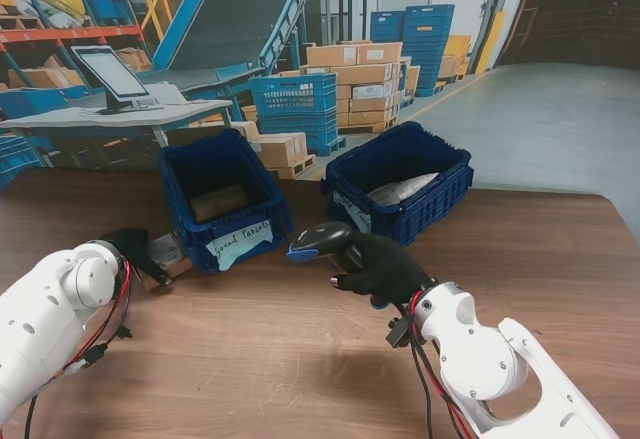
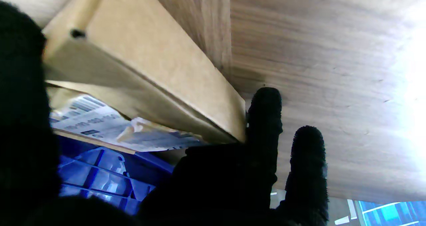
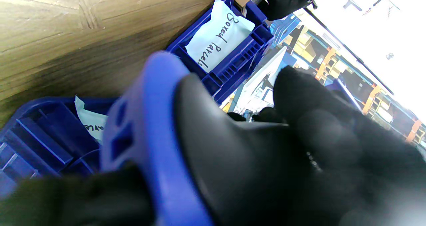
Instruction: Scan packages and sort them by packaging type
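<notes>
1. Black-gloved left hand (image 1: 128,247) grips a flat brown cardboard parcel (image 2: 146,69) just beside the left dark-blue plastic crate (image 1: 225,199), labelled "Boxed Parcels".
2. Right black-gloved hand (image 1: 385,267) is wrapped around a blue-and-black handheld barcode scanner (image 1: 318,240).
3. Right dark-blue plastic crate (image 1: 400,179) contains a grey bagged package (image 1: 402,188).

box (image 2: 159,69): brown cardboard, tilted, labelled, beside left crate (image 1: 225,204) | scanner (image 1: 325,242): blue-black, held

Both crates (image 1: 222,202) (image 1: 400,177) are deep blue with white handwritten labels (image 1: 240,242). The scanner (image 1: 322,242) is blue and black. The hands (image 1: 385,269) (image 1: 135,251) wear black gloves; the arms (image 1: 500,369) are white. The box (image 2: 159,69) is plain tan with a black-printed white label (image 2: 100,122). The table (image 1: 300,359) is brown woodgrain.
</notes>
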### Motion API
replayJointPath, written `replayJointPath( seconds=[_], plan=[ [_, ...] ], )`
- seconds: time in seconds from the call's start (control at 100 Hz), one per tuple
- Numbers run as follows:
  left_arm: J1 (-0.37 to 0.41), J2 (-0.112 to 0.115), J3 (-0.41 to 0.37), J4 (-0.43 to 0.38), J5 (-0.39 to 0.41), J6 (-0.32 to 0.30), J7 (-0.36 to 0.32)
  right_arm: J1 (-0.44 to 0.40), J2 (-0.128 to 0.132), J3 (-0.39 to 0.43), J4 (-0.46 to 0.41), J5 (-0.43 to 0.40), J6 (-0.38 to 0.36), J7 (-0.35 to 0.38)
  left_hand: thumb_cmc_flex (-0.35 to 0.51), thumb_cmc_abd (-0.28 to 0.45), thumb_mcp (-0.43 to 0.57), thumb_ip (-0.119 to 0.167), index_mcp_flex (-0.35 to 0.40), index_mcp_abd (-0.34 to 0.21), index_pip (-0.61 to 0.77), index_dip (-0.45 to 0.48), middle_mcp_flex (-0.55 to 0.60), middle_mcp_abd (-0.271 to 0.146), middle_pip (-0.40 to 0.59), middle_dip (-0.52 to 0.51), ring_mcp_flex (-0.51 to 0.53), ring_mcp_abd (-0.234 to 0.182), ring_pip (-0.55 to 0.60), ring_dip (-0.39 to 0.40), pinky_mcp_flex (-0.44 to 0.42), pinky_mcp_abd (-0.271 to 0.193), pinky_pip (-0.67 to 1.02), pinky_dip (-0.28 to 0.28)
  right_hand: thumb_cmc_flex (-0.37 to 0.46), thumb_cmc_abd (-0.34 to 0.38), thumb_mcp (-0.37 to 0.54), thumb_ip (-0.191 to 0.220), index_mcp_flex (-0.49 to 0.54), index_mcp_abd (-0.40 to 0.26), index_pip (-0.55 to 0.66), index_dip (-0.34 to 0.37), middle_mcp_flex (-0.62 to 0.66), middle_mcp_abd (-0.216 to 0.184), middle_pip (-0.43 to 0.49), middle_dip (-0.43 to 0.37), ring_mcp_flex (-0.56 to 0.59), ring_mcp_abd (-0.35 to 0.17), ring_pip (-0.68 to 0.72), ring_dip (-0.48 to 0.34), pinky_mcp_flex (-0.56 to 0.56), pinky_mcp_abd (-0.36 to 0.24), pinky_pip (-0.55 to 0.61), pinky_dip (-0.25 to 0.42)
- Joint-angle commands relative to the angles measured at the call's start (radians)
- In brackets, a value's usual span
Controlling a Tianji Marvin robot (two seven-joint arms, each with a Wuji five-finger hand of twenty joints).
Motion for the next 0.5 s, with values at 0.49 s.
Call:
replayJointPath(
  seconds=[0.49],
  plan=[
    [0.147,0.010,-0.168,-0.206,0.102,0.020,-0.115,-0.008,-0.011,-0.002,-0.008,-0.001,-0.012,-0.012,0.418,0.138,0.580,0.092,0.152,-0.337,0.494,0.053,0.203,-0.192,0.223,0.113,0.078,-0.027,0.027,0.112,0.013,0.052,0.066,0.043,0.083,0.024,0.032,-0.001,0.008,-0.052,0.001,0.001,0.017,0.035,0.012,0.016,0.066,-0.077,0.060,0.039,0.001,-0.001,0.013,0.005]
  ],
)
